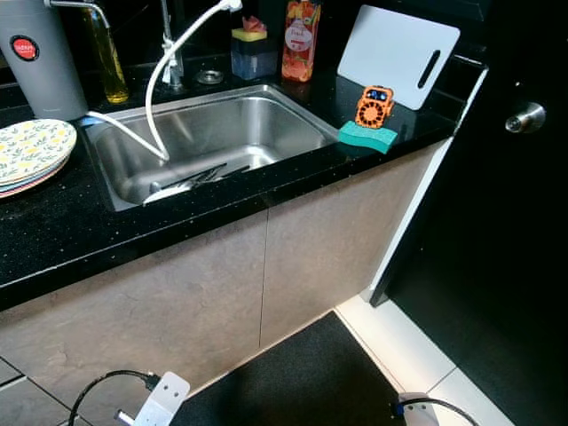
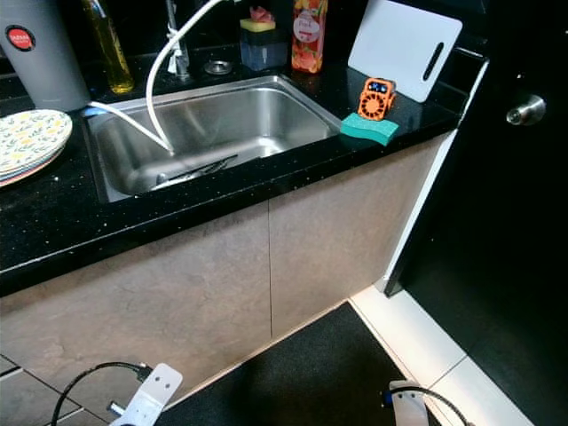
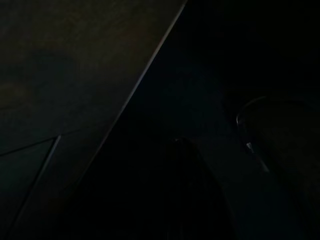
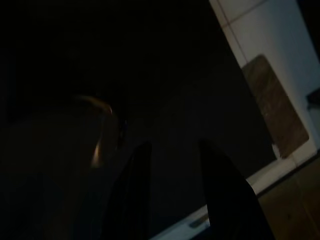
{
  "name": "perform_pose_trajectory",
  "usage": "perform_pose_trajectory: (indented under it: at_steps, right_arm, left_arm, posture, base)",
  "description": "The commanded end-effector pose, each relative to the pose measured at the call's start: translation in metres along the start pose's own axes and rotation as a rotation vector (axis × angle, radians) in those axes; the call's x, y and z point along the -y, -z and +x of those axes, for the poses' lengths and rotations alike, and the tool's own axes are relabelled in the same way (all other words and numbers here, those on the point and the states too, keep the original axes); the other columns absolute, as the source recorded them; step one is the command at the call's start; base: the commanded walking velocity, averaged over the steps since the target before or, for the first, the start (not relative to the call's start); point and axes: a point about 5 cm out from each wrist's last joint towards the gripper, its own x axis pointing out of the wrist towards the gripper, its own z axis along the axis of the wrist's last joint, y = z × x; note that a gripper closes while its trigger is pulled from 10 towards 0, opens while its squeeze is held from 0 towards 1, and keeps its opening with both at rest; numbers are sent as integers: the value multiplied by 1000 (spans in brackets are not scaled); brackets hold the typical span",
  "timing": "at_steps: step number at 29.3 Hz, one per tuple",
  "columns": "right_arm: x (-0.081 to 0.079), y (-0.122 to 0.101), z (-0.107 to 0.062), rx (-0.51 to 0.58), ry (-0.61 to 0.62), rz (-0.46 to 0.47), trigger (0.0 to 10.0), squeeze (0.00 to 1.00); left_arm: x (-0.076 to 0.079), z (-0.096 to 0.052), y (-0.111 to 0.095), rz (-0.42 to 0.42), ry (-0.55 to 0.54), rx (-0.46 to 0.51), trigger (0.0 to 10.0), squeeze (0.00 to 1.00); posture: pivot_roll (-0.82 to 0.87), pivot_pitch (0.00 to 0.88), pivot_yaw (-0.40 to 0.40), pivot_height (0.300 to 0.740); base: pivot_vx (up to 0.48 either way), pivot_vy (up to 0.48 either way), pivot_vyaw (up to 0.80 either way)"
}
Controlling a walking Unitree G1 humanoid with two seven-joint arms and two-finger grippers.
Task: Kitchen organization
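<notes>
A steel sink [image 1: 257,124] is set in the black counter [image 1: 71,222]. Some cutlery [image 1: 191,182] lies at its bottom and a white hose [image 1: 160,89] hangs into it. To the left is a stack of patterned plates [image 1: 31,151]. On the right corner a teal sponge [image 1: 367,136] carries a small orange gadget [image 1: 375,106], in front of a white cutting board [image 1: 398,53]. Both arms hang low by the floor. My right gripper [image 4: 173,144] is open with nothing between its fingers. The left wrist view is too dark to read.
A grey canister [image 1: 40,58], an oil bottle [image 1: 108,58], a blue sponge holder [image 1: 252,49] and an orange bottle [image 1: 301,40] stand along the back. A dark door with a round knob [image 1: 525,117] is on the right. A black mat [image 1: 302,382] lies below the cabinets.
</notes>
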Motion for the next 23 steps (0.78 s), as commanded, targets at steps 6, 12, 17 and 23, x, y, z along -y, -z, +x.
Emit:
perform_pose_trajectory:
  at_steps: [6,12,17,23]
  right_arm:
    - [8,11,-3,-18,20,18,10000,0]
    - [17,10,-4,-21,43,8,10000,0]
    - [19,1,-2,7,50,25,10000,0]
    - [20,2,-3,19,71,67,10000,0]
  left_arm:
    - [4,1,-3,32,25,6,10000,0]
    - [5,7,-29,19,31,73,10000,0]
    - [7,8,-36,36,42,81,10000,0]
    - [12,7,-29,78,69,50,10000,0]
  posture:
    - [-9,44,-12,740]
    - [-22,30,-5,740]
    - [-44,21,-1,740]
    - [-89,12,23,740]
  base:
    - [0,0,0]
    - [0,0,0]
    - [0,0,0]
    - [0,0,0]
